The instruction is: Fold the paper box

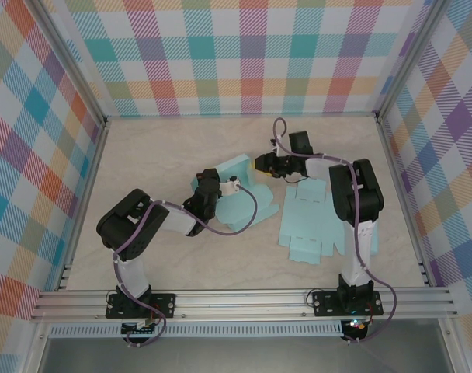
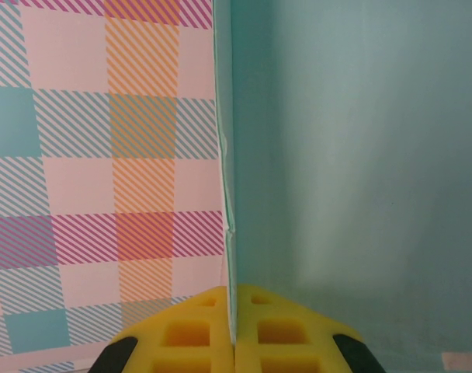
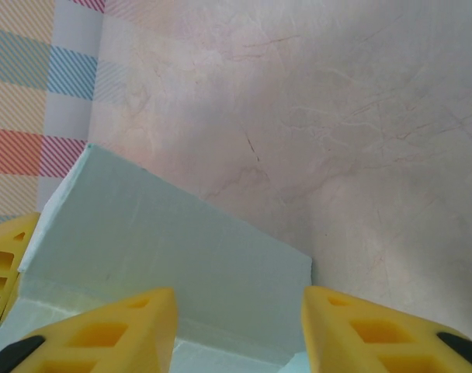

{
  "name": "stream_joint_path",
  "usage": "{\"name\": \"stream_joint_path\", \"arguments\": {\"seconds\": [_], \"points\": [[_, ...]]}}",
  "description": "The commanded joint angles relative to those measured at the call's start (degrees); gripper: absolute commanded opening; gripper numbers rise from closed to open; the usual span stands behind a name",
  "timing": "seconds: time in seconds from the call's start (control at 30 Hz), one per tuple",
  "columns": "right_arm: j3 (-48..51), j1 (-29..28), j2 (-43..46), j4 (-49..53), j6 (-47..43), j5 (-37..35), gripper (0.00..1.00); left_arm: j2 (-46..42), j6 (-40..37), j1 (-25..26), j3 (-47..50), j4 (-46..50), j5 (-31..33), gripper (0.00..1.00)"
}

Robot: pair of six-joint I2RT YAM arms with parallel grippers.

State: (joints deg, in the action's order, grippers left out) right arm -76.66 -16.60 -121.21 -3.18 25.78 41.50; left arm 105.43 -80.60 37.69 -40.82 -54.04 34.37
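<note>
The light blue paper box [image 1: 237, 203] lies partly folded at the table's middle, one panel [image 1: 241, 166] standing up at its far side. My left gripper [image 1: 207, 185] is shut on a raised wall at the box's left; in the left wrist view the yellow pads [image 2: 191, 336] pinch the thin paper edge [image 2: 229, 194], and the wall [image 2: 352, 155] spreads to the right. My right gripper [image 1: 261, 164] is open at the raised flap on the box's right end. In the right wrist view its fingertips [image 3: 135, 322] straddle that blue flap [image 3: 166, 249] without closing on it.
A second flat light blue box blank [image 1: 310, 221] lies on the table to the right of the box, close to the right arm's base link. Checkered walls [image 1: 220, 54] enclose the marble-look table [image 1: 143, 155] on three sides.
</note>
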Motion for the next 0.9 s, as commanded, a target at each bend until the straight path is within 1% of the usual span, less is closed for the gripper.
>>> {"name": "stream_joint_path", "arguments": {"seconds": [0.0,0.2,0.53,0.7,0.8,0.87], "points": [[1.69,-1.72,3.55,-1.32,-3.57,-1.00,0.49,0.84,0.11,0.19,-0.76,0.25,-0.33,0.00],[4.83,-2.64,5.27,-3.96,-4.66,-1.55,0.52,0.55,0.00,0.17,-0.72,0.29,-0.42,0.00],[7.65,-3.53,6.94,-5.27,-6.72,-2.89,0.57,0.60,-0.17,0.19,-0.75,0.43,-0.49,0.00],[6.60,-3.67,5.86,-5.88,-7.17,-4.60,0.56,0.39,-0.17,0.23,-0.73,0.43,-0.79,0.00],[5.29,-4.16,5.00,-6.04,-8.02,-7.42,0.55,0.35,-0.17,0.36,-0.67,0.43,-0.94,0.00],[4.39,-4.40,4.29,-6.50,-8.29,-9.13,0.53,0.44,-0.17,0.52,-0.52,0.43,-1.04,0.00]]}}
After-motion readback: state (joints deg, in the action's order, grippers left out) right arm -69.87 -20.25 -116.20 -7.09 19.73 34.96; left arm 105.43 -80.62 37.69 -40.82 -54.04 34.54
